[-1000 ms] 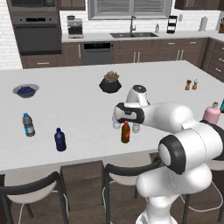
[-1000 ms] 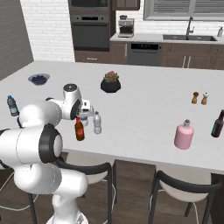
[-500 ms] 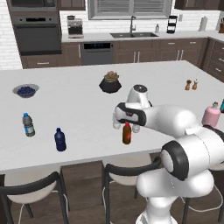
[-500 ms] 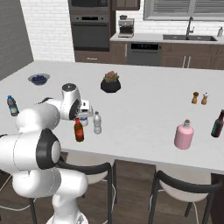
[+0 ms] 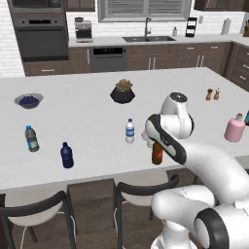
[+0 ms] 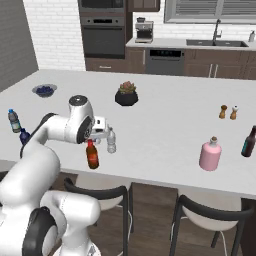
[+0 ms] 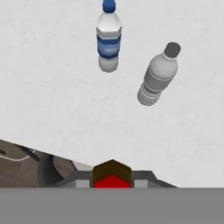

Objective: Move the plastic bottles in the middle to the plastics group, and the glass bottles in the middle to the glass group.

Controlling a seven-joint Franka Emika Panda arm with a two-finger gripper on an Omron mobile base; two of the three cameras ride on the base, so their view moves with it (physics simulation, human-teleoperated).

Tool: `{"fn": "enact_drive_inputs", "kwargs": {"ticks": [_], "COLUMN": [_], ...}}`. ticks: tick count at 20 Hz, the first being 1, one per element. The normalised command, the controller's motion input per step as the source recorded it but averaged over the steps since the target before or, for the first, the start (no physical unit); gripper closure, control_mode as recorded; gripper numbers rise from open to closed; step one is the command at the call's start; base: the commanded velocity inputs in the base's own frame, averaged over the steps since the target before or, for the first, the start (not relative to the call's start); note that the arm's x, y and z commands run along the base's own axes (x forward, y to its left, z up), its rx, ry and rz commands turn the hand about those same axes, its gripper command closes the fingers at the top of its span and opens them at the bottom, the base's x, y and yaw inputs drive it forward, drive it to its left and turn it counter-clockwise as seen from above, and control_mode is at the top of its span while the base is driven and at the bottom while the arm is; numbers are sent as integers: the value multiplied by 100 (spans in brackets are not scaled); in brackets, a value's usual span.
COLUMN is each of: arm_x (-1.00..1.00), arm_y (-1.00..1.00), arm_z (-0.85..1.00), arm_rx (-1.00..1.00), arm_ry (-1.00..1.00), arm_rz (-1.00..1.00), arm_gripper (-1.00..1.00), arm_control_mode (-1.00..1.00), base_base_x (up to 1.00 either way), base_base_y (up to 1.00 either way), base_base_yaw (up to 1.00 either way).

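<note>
our gripper (image 6: pixel 98 134) pinched on the red-capped top of the red-brown glass bottle (image 6: pixel 92 155), bottle hanging straight below the fingers near the counter's (image 5: pixel 87 121) front edge, blue-label plastic bottle (image 5: pixel 130 131) just beside it, greyish plastic bottle (image 6: pixel 111 141) alongside

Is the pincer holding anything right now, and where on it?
Yes. The pincer is shut on the dark red-brown glass bottle, gripping it at the top, around the red cap and neck. The bottle stands upright.
</note>
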Motion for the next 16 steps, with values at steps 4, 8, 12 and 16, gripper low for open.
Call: {"fn": "enact_drive_inputs", "kwargs": {"ticks": [4, 8, 12, 16], "arm_x": [-21, 0, 6, 23], "arm_y": [-97, -100, -100, -100], "arm_z": [33, 35, 42, 39], "arm_rx": [-1, 0, 0, 0], "arm_ry": [-1, 0, 1, 2], "arm_rz": [-3, -1, 0, 0], "arm_gripper": [100, 100, 100, 100], "arm_control_mode": [-100, -100, -100, -100], "base_base_x": [0, 0, 0, 0], "base_base_y": [0, 0, 0, 0], "base_base_yaw": [0, 0, 0, 0]}}
